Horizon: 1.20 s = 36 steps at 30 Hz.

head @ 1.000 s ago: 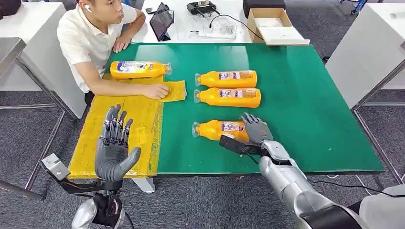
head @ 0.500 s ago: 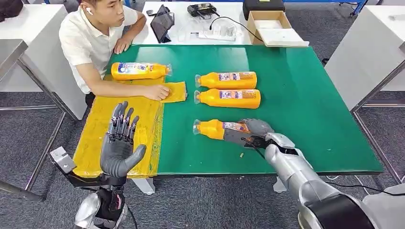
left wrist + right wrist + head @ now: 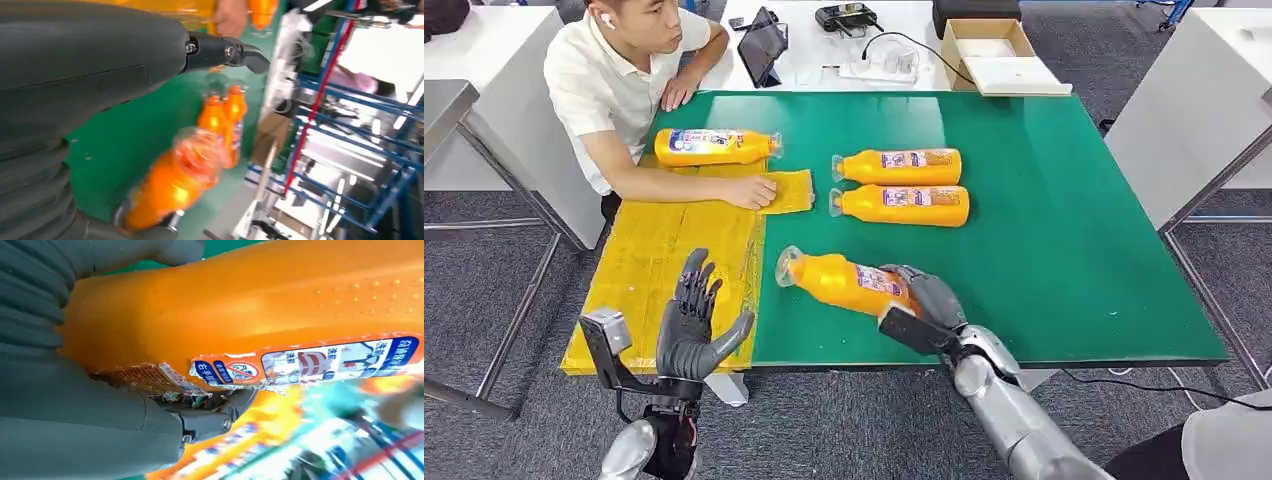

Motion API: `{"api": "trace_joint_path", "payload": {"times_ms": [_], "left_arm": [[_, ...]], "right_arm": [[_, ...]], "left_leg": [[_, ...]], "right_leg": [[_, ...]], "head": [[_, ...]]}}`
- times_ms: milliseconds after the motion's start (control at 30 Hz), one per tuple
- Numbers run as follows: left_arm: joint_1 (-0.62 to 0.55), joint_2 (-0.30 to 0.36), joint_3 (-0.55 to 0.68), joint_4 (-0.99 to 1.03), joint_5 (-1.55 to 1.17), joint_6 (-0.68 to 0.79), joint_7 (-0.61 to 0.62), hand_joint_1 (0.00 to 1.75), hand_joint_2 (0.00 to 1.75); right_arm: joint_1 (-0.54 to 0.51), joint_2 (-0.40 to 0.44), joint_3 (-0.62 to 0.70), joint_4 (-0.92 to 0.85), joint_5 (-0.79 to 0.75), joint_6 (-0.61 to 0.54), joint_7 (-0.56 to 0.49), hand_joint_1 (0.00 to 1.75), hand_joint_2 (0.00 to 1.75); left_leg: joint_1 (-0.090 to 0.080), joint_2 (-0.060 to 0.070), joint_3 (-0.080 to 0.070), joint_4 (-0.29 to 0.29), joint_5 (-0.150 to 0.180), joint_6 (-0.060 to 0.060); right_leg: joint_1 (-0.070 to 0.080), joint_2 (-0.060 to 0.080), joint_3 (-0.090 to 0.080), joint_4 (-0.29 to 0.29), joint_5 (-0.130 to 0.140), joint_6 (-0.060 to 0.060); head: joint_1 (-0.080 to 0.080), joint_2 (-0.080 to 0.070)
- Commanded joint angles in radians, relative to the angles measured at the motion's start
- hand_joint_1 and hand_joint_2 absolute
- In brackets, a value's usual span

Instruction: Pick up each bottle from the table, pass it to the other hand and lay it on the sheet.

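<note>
My right hand (image 3: 929, 300) grips an orange bottle (image 3: 844, 281) by its base, lifted above the green table (image 3: 1064, 230), clear cap pointing left toward my left hand. The right wrist view shows the bottle (image 3: 280, 315) close up, its torn label against my fingers (image 3: 210, 422). My left hand (image 3: 696, 325) is raised and open, palm toward the bottle, over the near edge of the yellow sheet (image 3: 664, 270). The left wrist view has the held bottle (image 3: 172, 187) blurred. One bottle (image 3: 714, 146) lies at the sheet's far end. Two more bottles (image 3: 899, 166) (image 3: 902, 204) lie side by side on the table.
A person sits at the table's far left corner, one hand (image 3: 754, 192) resting on the sheet's far part. Behind the green table a white table holds a tablet (image 3: 762, 45), a power strip (image 3: 879, 68) and a cardboard box (image 3: 989, 45). White tables stand on both sides.
My right hand closed on the nearest bottle, lifted it off the table and carried it left. My left hand moved right toward it.
</note>
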Motion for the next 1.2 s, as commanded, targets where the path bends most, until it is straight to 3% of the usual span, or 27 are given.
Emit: {"api": "trace_joint_path", "payload": {"times_ms": [33,433,600,733,1200], "left_arm": [[-0.004,0.022,-0.057,0.090,0.028,0.027,-0.014,0.00,1.75],[-0.005,0.037,-0.083,0.013,0.058,0.016,-0.016,0.00,1.75],[-0.012,0.047,-0.146,-0.006,0.098,-0.094,-0.029,0.00,1.75],[-0.024,0.042,-0.169,-0.014,0.074,-0.098,-0.042,0.00,1.75],[-0.078,0.034,-0.193,0.096,0.055,-0.120,-0.019,0.00,1.75]], "right_arm": [[0.122,0.032,0.031,-0.301,-0.062,-0.090,-0.065,1.75,1.75],[0.126,0.053,0.065,-0.318,-0.108,-0.086,-0.071,1.75,1.75],[0.082,0.089,0.166,-0.230,-0.123,0.001,-0.092,1.75,1.75],[0.056,0.120,0.225,-0.165,-0.139,0.044,-0.096,1.75,1.75],[-0.008,0.153,0.347,-0.145,-0.169,0.076,-0.065,1.75,1.75]], "left_leg": [[0.000,0.001,0.000,-0.001,-0.001,-0.001],[0.000,0.000,-0.005,-0.001,-0.002,-0.001],[0.000,0.001,-0.005,0.000,-0.001,-0.001],[0.000,0.003,-0.004,-0.001,-0.002,-0.002],[0.000,0.000,-0.005,-0.001,-0.001,-0.001]], "right_leg": [[0.000,-0.001,0.000,-0.001,-0.001,-0.001],[0.000,0.000,-0.004,-0.001,-0.001,-0.002],[0.000,0.001,-0.005,-0.001,-0.001,-0.001],[0.000,0.002,-0.004,-0.001,-0.001,-0.002],[0.000,0.000,-0.005,-0.001,-0.001,-0.001]], "head": [[0.000,0.000],[0.000,0.000],[0.000,0.000],[0.000,0.000],[0.001,0.000]]}}
